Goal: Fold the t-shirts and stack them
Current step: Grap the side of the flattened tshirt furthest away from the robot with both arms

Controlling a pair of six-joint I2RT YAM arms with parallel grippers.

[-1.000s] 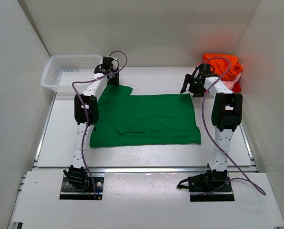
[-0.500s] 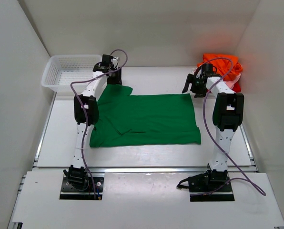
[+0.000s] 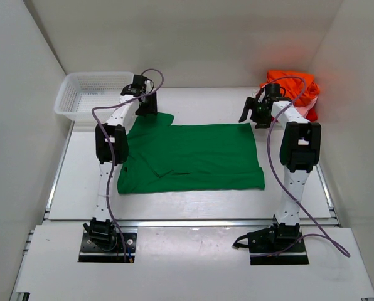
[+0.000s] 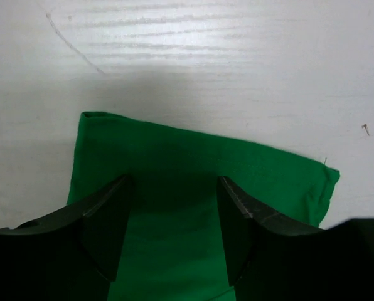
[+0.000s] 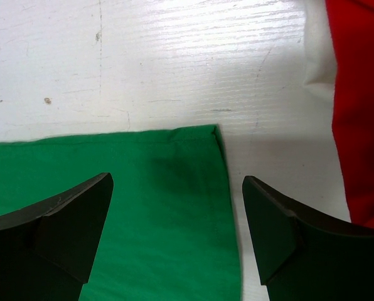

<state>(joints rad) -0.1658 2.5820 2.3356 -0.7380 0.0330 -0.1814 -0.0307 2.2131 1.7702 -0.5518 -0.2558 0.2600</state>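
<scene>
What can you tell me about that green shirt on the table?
The green t-shirt is plain soft cloth, spread flat and sideways on the white table: short sleeve far left, hem right, creases near the left end. The open left gripper and right gripper hang over its far corners.

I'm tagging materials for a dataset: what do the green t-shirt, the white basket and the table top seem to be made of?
Green t-shirt: soft matte cloth, likely cotton knit; stitched hem, lies limp.
White basket: probably plastic; thin moulded mesh walls.
Table top: hard, white-painted, perhaps wood or laminate; faint grain streaks, scratches.
</scene>
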